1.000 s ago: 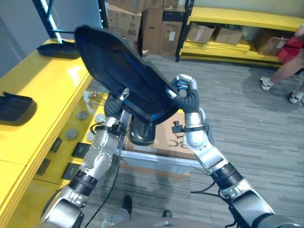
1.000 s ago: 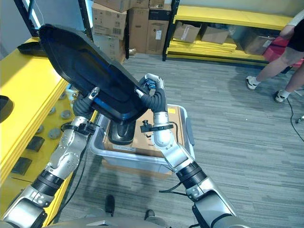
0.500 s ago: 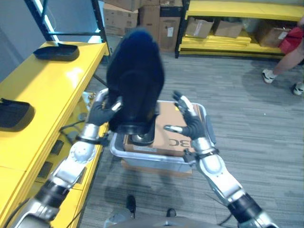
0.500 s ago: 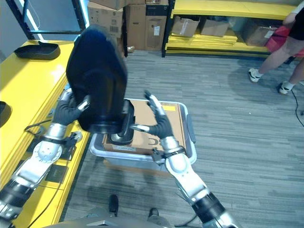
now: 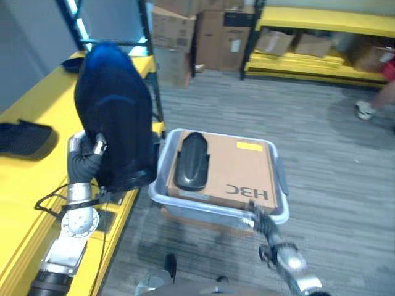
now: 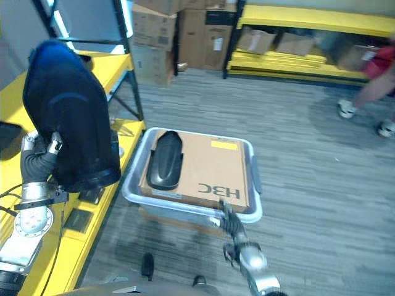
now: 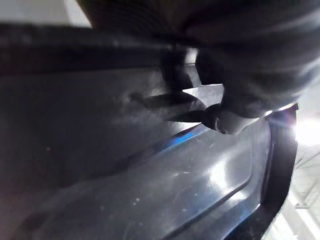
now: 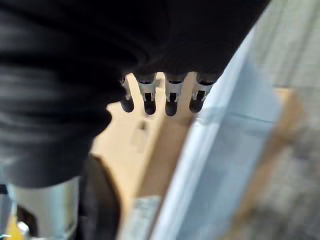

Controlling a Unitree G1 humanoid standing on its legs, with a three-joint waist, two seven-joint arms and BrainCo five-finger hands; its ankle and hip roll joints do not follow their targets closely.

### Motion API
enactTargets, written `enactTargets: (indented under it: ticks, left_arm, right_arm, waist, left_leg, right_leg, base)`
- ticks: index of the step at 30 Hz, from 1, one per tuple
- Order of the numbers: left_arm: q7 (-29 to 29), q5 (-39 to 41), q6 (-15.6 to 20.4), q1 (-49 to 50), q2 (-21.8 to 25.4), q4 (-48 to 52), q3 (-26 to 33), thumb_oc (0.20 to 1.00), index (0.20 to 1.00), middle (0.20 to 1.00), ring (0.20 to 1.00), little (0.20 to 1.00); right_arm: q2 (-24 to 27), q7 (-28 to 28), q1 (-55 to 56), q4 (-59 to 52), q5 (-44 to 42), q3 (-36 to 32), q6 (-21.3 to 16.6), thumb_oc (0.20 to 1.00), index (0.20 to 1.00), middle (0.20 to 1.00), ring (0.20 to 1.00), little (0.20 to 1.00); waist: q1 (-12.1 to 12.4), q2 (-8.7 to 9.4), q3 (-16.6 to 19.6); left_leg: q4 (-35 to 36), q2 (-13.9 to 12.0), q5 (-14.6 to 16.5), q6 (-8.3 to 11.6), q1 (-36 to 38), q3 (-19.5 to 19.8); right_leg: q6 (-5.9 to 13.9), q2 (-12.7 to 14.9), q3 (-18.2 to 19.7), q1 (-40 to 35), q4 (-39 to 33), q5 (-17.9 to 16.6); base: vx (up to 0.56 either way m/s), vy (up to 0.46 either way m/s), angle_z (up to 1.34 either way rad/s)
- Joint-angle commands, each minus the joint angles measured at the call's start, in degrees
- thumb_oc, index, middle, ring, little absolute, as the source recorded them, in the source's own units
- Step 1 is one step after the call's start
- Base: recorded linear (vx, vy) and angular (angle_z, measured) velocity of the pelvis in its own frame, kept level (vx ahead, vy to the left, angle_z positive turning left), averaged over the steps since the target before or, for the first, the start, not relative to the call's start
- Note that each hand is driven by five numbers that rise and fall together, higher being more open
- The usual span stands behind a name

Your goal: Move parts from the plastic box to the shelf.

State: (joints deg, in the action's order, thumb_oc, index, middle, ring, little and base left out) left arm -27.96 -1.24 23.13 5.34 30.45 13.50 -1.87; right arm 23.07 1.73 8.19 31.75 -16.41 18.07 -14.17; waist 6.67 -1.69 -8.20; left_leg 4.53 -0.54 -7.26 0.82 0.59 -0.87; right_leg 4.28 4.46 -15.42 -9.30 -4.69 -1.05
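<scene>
Large dark part [image 5: 114,117] is held upright over the yellow shelf [image 5: 28,185] at left, clamped in the left robot hand [image 5: 86,157], the right robot hand [image 6: 229,225] open near the plastic box [image 6: 185,206]; one-handed, tipping or slipping is risked.

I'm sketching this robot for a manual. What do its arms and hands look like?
Both arms are silver-grey metal with rounded joint housings. The left hand has a dark ribbed cover over its back and wrist. The right hand shows the same dark ribbed cover, with slim silver fingers ending in dark tips.
</scene>
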Motion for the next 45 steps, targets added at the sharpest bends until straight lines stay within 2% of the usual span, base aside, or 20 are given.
enactTargets:
  ticks: [1, 4, 6, 8, 9, 10, 12, 14, 17, 18, 19, 25, 26, 27, 29, 31, 34, 35, 40, 45]
  left_arm:
    - [1.18, 3.22, 5.15, -5.07, 1.79, 2.61, 6.10, 0.200, 0.200, 0.200, 0.200, 0.200]
    - [4.31, 6.33, 5.30, -2.98, 0.60, 5.36, 8.71, 0.200, 0.200, 0.200, 0.200, 0.200]
    - [6.67, 8.33, 5.83, -1.44, -0.21, 6.56, 9.93, 0.200, 0.200, 0.200, 0.200, 0.200]
    - [9.61, 10.53, 6.68, -0.34, -0.80, 6.57, 10.83, 0.200, 0.200, 0.200, 0.200, 0.200]
    - [12.48, 12.21, 8.01, -0.55, -1.18, 5.07, 10.39, 0.200, 0.200, 0.200, 0.200, 0.200]
    - [12.59, 12.29, 8.09, -0.60, -1.18, 4.98, 10.39, 0.200, 0.200, 0.200, 0.200, 0.200]
    - [12.43, 9.97, 7.93, -2.03, -1.42, 3.59, 9.02, 0.200, 0.200, 0.200, 0.200, 0.200]
    - [9.68, 6.54, 5.77, -4.50, -1.14, 2.43, 7.39, 0.200, 0.200, 0.200, 0.200, 0.200]
    - [6.10, -0.42, -0.43, -8.00, 0.26, 2.55, 6.22, 0.200, 0.200, 0.200, 0.200, 0.200]
    - [6.33, 0.30, -1.09, -9.11, 0.85, 2.66, 6.05, 0.200, 0.200, 0.200, 0.200, 0.200]
    - [8.75, 3.15, -1.66, -10.57, 1.47, 3.27, 6.11, 0.200, 0.200, 0.200, 0.200, 0.200]
    - [10.89, 4.92, -3.38, -12.46, 2.75, 5.26, 4.85, 0.200, 0.200, 0.200, 0.200, 0.200]
    - [9.75, 4.69, -4.45, -13.51, 3.23, 5.36, 3.41, 0.200, 0.200, 0.200, 0.200, 0.200]
    - [9.00, 4.93, -4.29, -14.40, 3.35, 4.79, 2.08, 0.200, 0.200, 0.200, 0.200, 0.200]
    - [7.71, 5.69, -3.58, -17.05, 3.16, 3.11, -1.39, 0.200, 0.200, 0.200, 0.200, 0.200]
    - [7.43, 6.53, -3.62, -18.27, 2.93, 2.48, -3.00, 0.200, 0.200, 0.200, 0.200, 0.200]
    - [5.69, 7.37, -5.48, -19.99, 1.42, 2.22, -6.13, 0.200, 0.200, 0.200, 0.200, 0.200]
    - [5.47, 7.49, -6.34, -19.17, 1.08, 2.78, -6.20, 0.200, 0.200, 0.200, 0.200, 0.200]
    - [6.32, 11.96, -9.81, -16.15, 0.38, 3.01, -5.10, 0.200, 0.200, 0.200, 0.200, 0.200]
    - [7.28, 15.42, -13.68, -14.64, -0.71, 0.61, -5.03, 0.200, 0.200, 0.200, 0.200, 0.200]
  right_arm:
    - [-1.25, -0.62, -5.22, -0.70, 1.66, 0.87, -0.85, 1.000, 1.000, 1.000, 1.000, 1.000]
    - [-3.44, -0.10, -5.85, 8.89, -0.02, -0.12, 0.96, 1.000, 1.000, 1.000, 1.000, 1.000]
    - [-4.68, 1.71, -5.72, 13.23, 0.70, -1.45, 1.32, 1.000, 1.000, 1.000, 1.000, 1.000]
    - [-5.70, 2.07, -5.02, 17.39, 1.12, -3.14, 5.42, 1.000, 1.000, 1.000, 1.000, 1.000]
    - [-6.52, 0.19, -3.98, 22.98, -3.71, -4.65, 8.84, 1.000, 1.000, 1.000, 1.000, 1.000]
    - [-6.49, 0.02, -4.16, 23.32, -3.86, -4.64, 8.65, 1.000, 1.000, 1.000, 1.000, 1.000]
    - [-7.05, -2.21, -4.31, 28.76, -6.02, -5.90, 10.87, 1.000, 1.000, 1.000, 1.000, 1.000]
    - [-6.80, -5.68, -5.91, 33.75, -4.41, -6.26, 14.80, 1.000, 1.000, 1.000, 1.000, 1.000]
    - [-6.27, -10.62, -8.63, 37.18, 1.34, -5.80, 20.54, 1.000, 1.000, 1.000, 1.000, 1.000]
    - [-6.13, -10.94, -8.93, 37.78, 0.90, -5.35, 20.99, 1.000, 1.000, 1.000, 1.000, 1.000]
    - [-5.52, -12.17, -9.31, 39.18, -0.62, -5.83, 22.56, 1.000, 1.000, 1.000, 1.000, 1.000]
    - [-5.12, -12.12, -9.53, 41.49, -2.12, -8.11, 23.35, 1.000, 1.000, 1.000, 1.000, 1.000]
    - [-4.98, -12.68, -9.53, 41.59, -0.91, -8.85, 23.37, 1.000, 1.000, 1.000, 1.000, 1.000]
    - [-5.13, -13.54, -9.44, 41.49, 0.00, -8.62, 23.34, 1.000, 1.000, 1.000, 1.000, 1.000]
    - [-6.23, -13.53, -9.07, 41.62, 0.16, -7.25, 23.43, 1.000, 1.000, 1.000, 1.000, 1.000]
    - [-6.95, -12.93, -8.99, 41.74, -0.59, -6.35, 23.76, 1.000, 1.000, 1.000, 1.000, 1.000]
    - [-7.94, -12.74, -10.03, 42.70, -4.02, -5.13, 24.77, 1.000, 1.000, 1.000, 1.000, 1.000]
    - [-7.90, -13.52, -10.35, 42.94, -3.45, -5.21, 25.01, 1.000, 1.000, 1.000, 1.000, 1.000]
    - [-7.81, -14.80, -10.63, 42.06, -1.97, -3.45, 25.91, 1.000, 1.000, 1.000, 1.000, 1.000]
    - [-6.65, -14.17, -10.52, 41.60, -0.91, -3.02, 27.75, 1.000, 1.000, 1.000, 1.000, 1.000]
  waist:
    - [2.20, 0.20, -2.52]
    - [4.88, -0.83, -3.34]
    - [5.85, -1.38, -3.64]
    - [5.26, -1.48, -3.92]
    - [3.13, -1.68, -4.56]
    - [3.10, -1.69, -4.67]
    - [1.14, -1.04, -4.68]
    - [0.21, 0.73, -4.62]
    - [1.36, 2.98, -4.47]
    - [1.49, 3.10, -4.23]
    - [1.45, 2.59, -3.50]
    - [1.58, 0.02, -2.31]
    - [0.53, -0.62, -2.18]
    - [-0.49, -0.62, -2.31]
    - [-3.33, -0.14, -2.77]
    - [-4.60, 0.07, -2.71]
    - [-6.15, 1.40, -1.90]
    - [-5.97, 1.66, -1.66]
    - [-4.50, 2.40, -1.03]
    - [-4.36, 2.35, -0.66]
  left_leg:
    - [-3.23, -3.85, 6.95, 4.11, 0.56, 4.78]
    - [-1.12, -4.75, 3.94, 6.23, -0.55, 5.23]
    - [-0.50, -6.07, 1.84, 7.37, -2.03, 2.59]
    - [-0.11, -9.53, 0.14, 9.06, -2.70, -5.52]
    - [-0.38, -13.17, -3.28, 10.18, -1.85, -17.42]
    - [-0.35, -13.16, -3.36, 10.23, -1.74, -17.40]
    - [-2.45, -14.58, -3.11, 9.68, 0.44, -25.74]
    - [-9.12, -13.87, 1.31, 7.42, 1.88, -29.06]
    - [-21.02, -11.35, 9.02, 4.29, 0.21, -26.56]
    - [-21.74, -11.06, 10.55, 3.81, 0.31, -26.94]
    - [-17.47, -9.61, 13.76, 2.48, 1.95, -28.22]
    - [-6.10, -5.55, 12.81, 1.09, 5.97, -25.15]
    - [-2.55, -4.09, 12.18, 0.27, 6.91, -22.77]
    - [-0.87, -3.25, 11.72, -0.05, 7.28, -20.82]
    - [0.14, -1.89, 11.73, -0.67, 7.10, -15.10]
    - [0.22, -1.61, 11.71, -0.83, 6.80, -12.31]
    - [0.47, -0.56, 10.99, -1.14, 4.86, -6.85]
    - [0.47, -0.55, 11.11, -0.93, 4.68, -5.84]
    - [0.47, -1.45, 10.45, 0.42, 4.40, -5.18]
    - [0.47, -2.76, 9.99, 1.78, 4.50, -6.90]
  right_leg:
    - [-1.79, 3.27, -4.18, 2.37, 10.99, 10.62]
    - [-2.32, 2.76, -7.19, 1.38, 11.46, 11.92]
    - [-2.18, 2.72, -9.96, 0.50, 11.18, 11.79]
    - [-1.63, 3.08, -13.58, -0.80, 11.28, 12.32]
    - [-1.02, 3.62, -19.04, -1.76, 11.20, 11.02]
    - [-1.00, 3.59, -19.11, -1.94, 11.04, 10.94]
    - [-0.66, 4.30, -22.64, -2.25, 9.73, 8.95]
    - [-0.80, 5.54, -23.88, -1.93, 8.85, 7.12]
    - [-0.88, 7.54, -23.55, -0.71, 9.51, 6.21]
    - [-1.01, 8.01, -24.40, -0.22, 9.84, 5.75]
    - [-1.01, 9.79, -26.91, 0.75, 11.91, 5.53]
    - [-0.72, 13.55, -28.24, 2.27, 19.99, 6.49]
    - [0.37, 14.55, -24.53, 3.80, 24.21, 5.56]
    - [0.89, 13.48, -20.42, 5.00, 24.45, 5.64]
    - [1.36, 8.33, -10.21, 7.14, 19.77, 6.64]
    - [1.86, 6.72, -5.96, 7.03, 16.45, 6.51]
    - [4.12, 4.81, 3.31, 8.15, 7.65, 0.74]
    - [4.37, 4.33, 4.48, 8.18, 6.68, 0.49]
    - [3.09, 3.13, 3.65, 4.36, 3.04, 1.37]
    - [1.69, 2.12, 2.41, 1.73, 0.34, 2.19]
  base:
    - [-0.04, -0.092, 0.47]
    - [-0.03, -0.109, 0.63]
    - [-0.05, -0.055, 0.71]
    - [-0.09, -0.022, 1.21]
    - [-0.10, 0.016, 1.37]
    - [-0.19, 0.074, 1.35]
    - [-0.15, 0.065, 1.54]
    - [-0.16, 0.113, 1.45]
    - [-0.14, 0.175, 0.98]
    - [-0.18, 0.354, 0.27]
    - [-0.13, 0.347, 0.58]
    - [0.01, 0.298, 0.53]
    - [0.09, 0.190, 0.42]
    - [0.13, 0.137, 0.25]
    - [0.13, -0.083, 1.32]
    - [0.07, -0.102, 1.61]
    - [0.09, -0.216, 1.57]
    - [0.14, -0.301, 1.65]
    - [0.10, -0.210, 0.70]
    - [0.11, -0.130, 0.30]
